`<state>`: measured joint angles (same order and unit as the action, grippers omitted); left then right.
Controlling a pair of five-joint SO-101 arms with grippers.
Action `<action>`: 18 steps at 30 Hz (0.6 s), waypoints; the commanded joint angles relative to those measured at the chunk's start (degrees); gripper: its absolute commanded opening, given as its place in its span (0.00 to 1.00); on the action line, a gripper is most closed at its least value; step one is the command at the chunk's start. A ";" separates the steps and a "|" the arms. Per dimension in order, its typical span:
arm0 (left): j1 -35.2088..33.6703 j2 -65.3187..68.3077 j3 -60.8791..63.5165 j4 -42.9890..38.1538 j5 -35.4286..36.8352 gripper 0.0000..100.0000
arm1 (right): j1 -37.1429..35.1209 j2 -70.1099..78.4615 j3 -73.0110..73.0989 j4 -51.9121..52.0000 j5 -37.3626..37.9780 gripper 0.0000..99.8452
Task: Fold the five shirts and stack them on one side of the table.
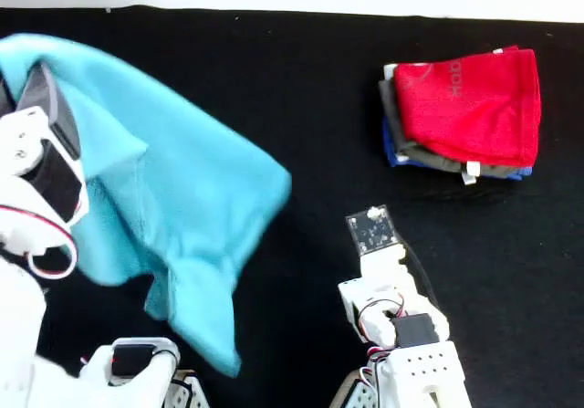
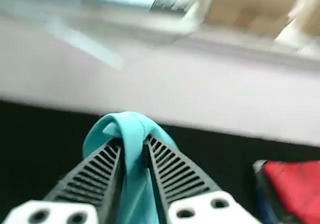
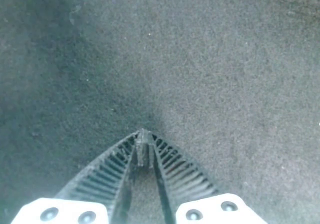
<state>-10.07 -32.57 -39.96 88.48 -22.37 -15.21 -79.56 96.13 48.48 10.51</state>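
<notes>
So, high view first: the teal shirt [image 1: 173,198] is hanging unfolded from my left arm [image 1: 36,162] on the left side of the table [image 1: 310,70]. I can't tell whether its low end touches down. Well apart, at the far right, sits the stack [image 1: 461,120]: red shirt [image 1: 470,102] on top, grey shirt [image 1: 433,159] under it and blue shirt [image 1: 391,145] at the bottom. There's also a white bit [image 1: 471,172] poking out that may or may not be its own shirt. My right arm [image 1: 397,308] sits low in the middle, near none of them.

Left wrist view: my left pincer [image 2: 132,146] is clamped on a bunched fold of the teal shirt.

Right wrist view: my right pincer [image 3: 143,141] is closed on nothing, tips together over bare table.

Progress, my guess: the stack's mostly done and teal looks like the last one. It's not yet laid flat, folded or stacked.
</notes>
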 commanded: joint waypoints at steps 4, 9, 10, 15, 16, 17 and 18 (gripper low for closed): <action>-12.26 7.60 23.78 5.71 0.09 0.01 | -0.57 -0.57 -0.13 0.40 0.00 0.01; -21.93 11.91 47.78 -10.46 0.00 0.01 | -0.75 -0.13 -9.36 6.73 0.00 0.10; -23.43 12.62 51.38 -14.59 0.00 0.01 | -1.10 -0.13 -11.74 8.57 0.00 0.10; -27.74 15.69 60.79 -27.78 0.00 0.01 | -10.59 0.04 -19.65 13.93 0.09 0.10; -28.44 16.40 61.23 -29.01 -0.09 0.01 | -12.79 0.22 -20.62 13.93 0.09 0.10; -29.14 17.10 61.41 -29.89 -0.09 0.01 | -14.55 1.10 -21.58 13.76 0.18 0.10; -29.93 17.98 61.32 -30.51 -0.26 0.01 | -15.87 3.12 -22.90 13.76 0.88 0.10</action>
<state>-37.93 -15.25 21.14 61.49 -22.37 -26.55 -79.30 78.20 61.76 10.51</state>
